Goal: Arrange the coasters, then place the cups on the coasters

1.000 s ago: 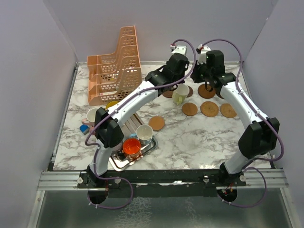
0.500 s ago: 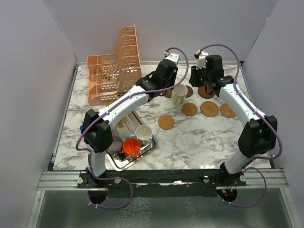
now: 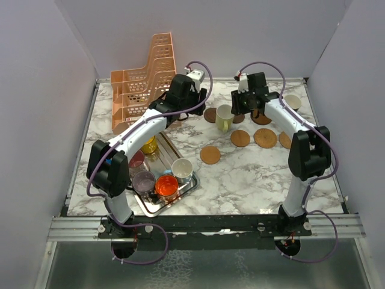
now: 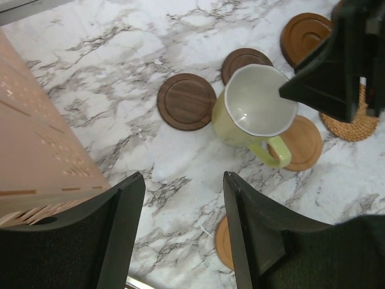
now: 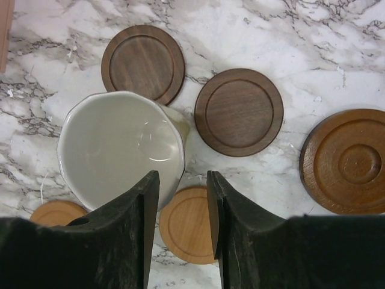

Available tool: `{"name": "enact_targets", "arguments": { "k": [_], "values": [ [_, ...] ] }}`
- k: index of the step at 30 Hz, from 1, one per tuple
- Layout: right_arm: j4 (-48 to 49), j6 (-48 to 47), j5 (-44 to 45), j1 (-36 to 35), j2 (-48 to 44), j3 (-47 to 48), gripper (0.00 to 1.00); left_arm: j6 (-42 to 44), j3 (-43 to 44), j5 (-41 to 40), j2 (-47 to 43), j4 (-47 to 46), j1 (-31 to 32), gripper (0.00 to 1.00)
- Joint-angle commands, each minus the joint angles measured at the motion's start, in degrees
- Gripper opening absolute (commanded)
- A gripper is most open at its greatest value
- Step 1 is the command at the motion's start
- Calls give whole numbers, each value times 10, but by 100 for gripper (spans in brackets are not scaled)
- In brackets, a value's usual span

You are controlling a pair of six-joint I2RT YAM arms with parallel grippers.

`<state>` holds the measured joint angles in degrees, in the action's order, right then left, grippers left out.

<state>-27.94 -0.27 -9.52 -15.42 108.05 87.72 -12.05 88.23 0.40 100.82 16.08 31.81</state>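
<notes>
A pale yellow-green cup [image 3: 224, 117] [image 4: 255, 111] [image 5: 120, 147] stands upright among several wooden coasters at the back of the table. Two dark coasters [image 5: 143, 63] [image 5: 239, 111] lie just beyond it and a tan coaster [image 5: 186, 226] lies on its near side. More coasters lie to the right [image 3: 264, 138] and one alone nearer the middle [image 3: 210, 155]. My left gripper [image 4: 182, 176] [image 3: 187, 90] hangs open and empty, left of the cup. My right gripper [image 5: 182, 177] [image 3: 245, 103] is open just above the cup's right rim, holding nothing. Other cups [image 3: 182, 170] sit in the tray.
An orange plastic rack [image 3: 144, 90] stands at the back left, close beside my left gripper. The silver tray [image 3: 191, 185] at the front left holds white, orange [image 3: 166, 186], grey-purple and yellow cups. A white cup [image 3: 292, 101] stands at the far right back.
My left gripper opened, let go of the yellow-green cup and drew back left toward the rack. My right gripper opened and moved down over the cup.
</notes>
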Motion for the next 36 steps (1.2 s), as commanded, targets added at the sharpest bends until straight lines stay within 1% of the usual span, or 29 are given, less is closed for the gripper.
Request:
{"name": "enact_targets", "arguments": {
  "k": [1, 6, 10, 16, 21, 24, 25, 28, 31, 33, 36],
  "values": [
    [-18, -1, -8, -4, 24, 39, 39, 30, -17, 74, -20, -38, 6, 60],
    [-34, 3, -1, -6, 55, 66, 37, 63, -36, 96, -20, -49, 6, 70],
    [-44, 6, -1, -7, 72, 87, 32, 88, -54, 109, -23, -57, 7, 77],
    [-58, 9, 2, -13, 89, 108, 23, 115, -78, 113, -27, -65, 9, 86],
    [-63, 9, 7, -13, 81, 117, 10, 144, -96, 123, -31, -71, 14, 92],
    [-68, 12, 9, -13, 66, 125, 2, 172, -104, 149, -33, -71, 17, 92],
    [-71, 11, 12, -13, 59, 129, 1, 181, -121, 156, -33, -72, 19, 92],
    [-77, 10, 16, -12, 23, 131, 1, 223, -140, 171, -33, -66, 33, 92],
    [-75, 9, 15, 0, -23, 119, 1, 287, -152, 169, -33, -49, 58, 92],
    [-74, 10, 8, 18, -52, 108, 1, 327, -161, 152, -28, -40, 78, 93],
    [-72, 14, -14, 63, -94, 89, 1, 370, -167, 136, -13, -21, 99, 94]
  ]
}}
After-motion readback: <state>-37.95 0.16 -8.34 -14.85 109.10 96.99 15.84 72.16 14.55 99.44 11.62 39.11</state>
